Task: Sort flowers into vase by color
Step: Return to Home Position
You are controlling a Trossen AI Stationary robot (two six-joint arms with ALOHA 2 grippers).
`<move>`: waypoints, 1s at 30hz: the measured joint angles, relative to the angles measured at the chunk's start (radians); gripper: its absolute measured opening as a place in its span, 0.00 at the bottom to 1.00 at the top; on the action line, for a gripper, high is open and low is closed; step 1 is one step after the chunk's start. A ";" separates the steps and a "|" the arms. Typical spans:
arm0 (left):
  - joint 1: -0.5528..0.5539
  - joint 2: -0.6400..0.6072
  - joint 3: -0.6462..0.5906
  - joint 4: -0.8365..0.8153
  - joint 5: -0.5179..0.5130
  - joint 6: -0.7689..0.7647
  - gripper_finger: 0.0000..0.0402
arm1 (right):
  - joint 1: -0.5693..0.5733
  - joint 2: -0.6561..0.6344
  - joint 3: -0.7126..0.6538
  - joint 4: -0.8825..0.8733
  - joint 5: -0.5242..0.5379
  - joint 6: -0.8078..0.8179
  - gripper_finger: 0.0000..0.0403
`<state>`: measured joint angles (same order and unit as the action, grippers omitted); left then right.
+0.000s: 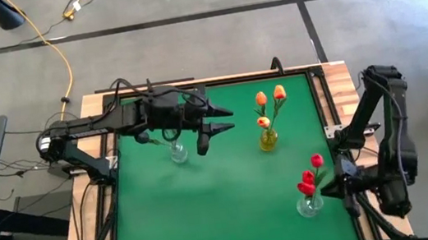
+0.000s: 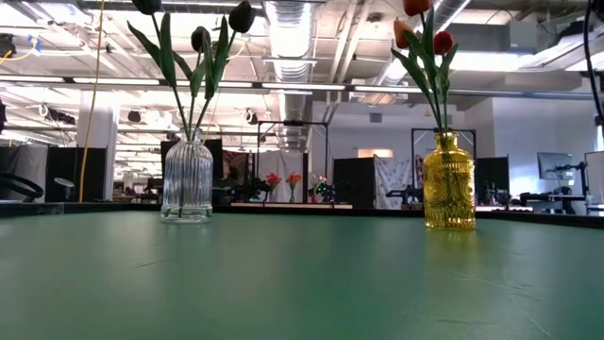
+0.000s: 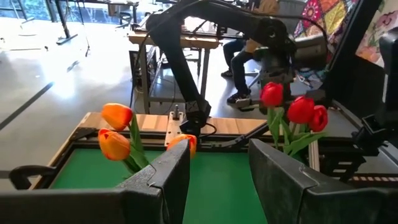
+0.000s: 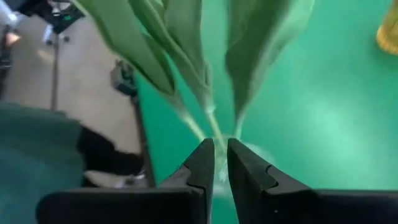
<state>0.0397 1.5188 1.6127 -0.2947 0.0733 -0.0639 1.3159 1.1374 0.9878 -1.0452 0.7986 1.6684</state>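
The high view looks straight down from well above the yellow vase point(image 1: 268, 139), taking in the whole green table point(image 1: 211, 220). The low view faces that vase level from tabletop height, fairly near. The left wrist view looks across its orange tulips point(image 3: 117, 116). The right wrist view sits close against green stems point(image 4: 211, 118), the vase at its edge.

The tabletop point(image 1: 211, 220) is a flat green surface framed by a pale wooden border, and three vases stand upright on it, well apart from one another. A clear ribbed glass vase point(image 2: 187, 179) stands toward the left half, near the far edge. A yellow glass vase point(image 1: 268, 140) with a patterned body stands right of centre, level with the first. A second clear vase point(image 1: 310, 204) stands near the right edge, closer to the near side.
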 joint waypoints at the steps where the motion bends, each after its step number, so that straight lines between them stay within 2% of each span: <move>1: 0.002 0.000 0.000 -0.001 0.000 0.001 0.38 | 0.000 -0.019 0.000 0.008 -0.016 -0.001 0.18; 8: 0.016 0.000 0.000 -0.010 0.000 0.013 0.38 | 0.000 -0.153 0.000 0.058 -0.130 -0.005 0.18; 18: 0.017 0.000 0.000 -0.011 -0.001 0.055 0.38 | -0.077 -0.355 0.000 -0.004 -0.139 0.014 0.18; 30: 0.017 -0.026 -0.001 -0.020 -0.027 0.059 0.38 | -0.269 -0.523 0.000 -0.289 -0.115 -0.049 0.18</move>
<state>0.0570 1.4933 1.6119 -0.3150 0.0460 -0.0053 1.0470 0.6149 0.9878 -1.3345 0.6841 1.6196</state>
